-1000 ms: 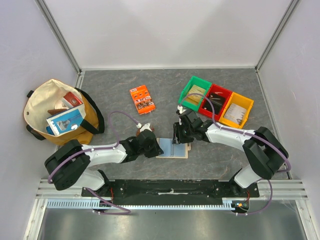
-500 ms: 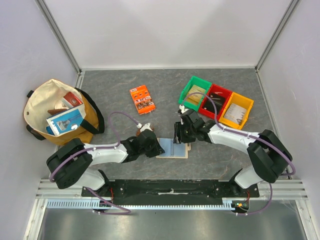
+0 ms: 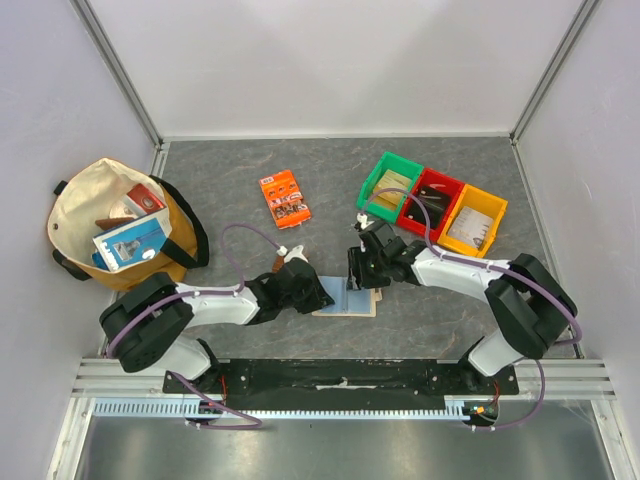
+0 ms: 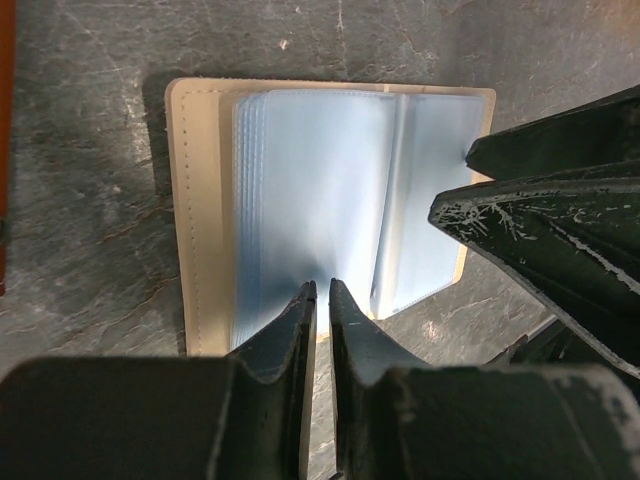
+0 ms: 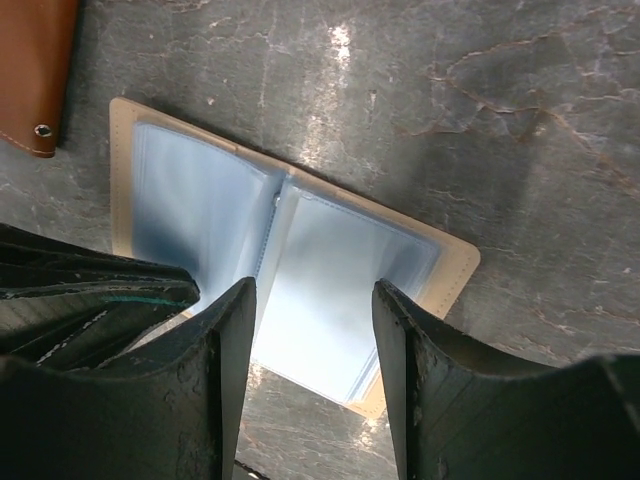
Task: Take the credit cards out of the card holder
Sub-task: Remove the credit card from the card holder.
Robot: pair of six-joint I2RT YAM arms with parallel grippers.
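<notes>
- The grey tabletop (image 3: 230,160) carries the card holder (image 3: 350,300) at its near middle, between the two arms. It lies opened flat, beige cover down, pale blue lining up.
- The brown wallet (image 5: 35,70) sits just beside it on the left – not the one to work on.
- The holder's clear plastic sleeves (image 4: 320,170) look thin, floppy and slick. They will likely lift and bend rather than resist, so one arm should pin the stiffer beige border.
- The right pincer (image 5: 312,297) hovers about half open over the right-hand leaf, gripping nothing.
- The left pincer (image 4: 318,290) is closed to a sliver at the sleeves' near edge. Whether a sleeve is nipped between its tips, I cannot tell.
- No credit cards show. If any are in the sleeves, they should be light, stiff and smooth – best pinched by an exposed short edge and slid out along the pocket.
</notes>
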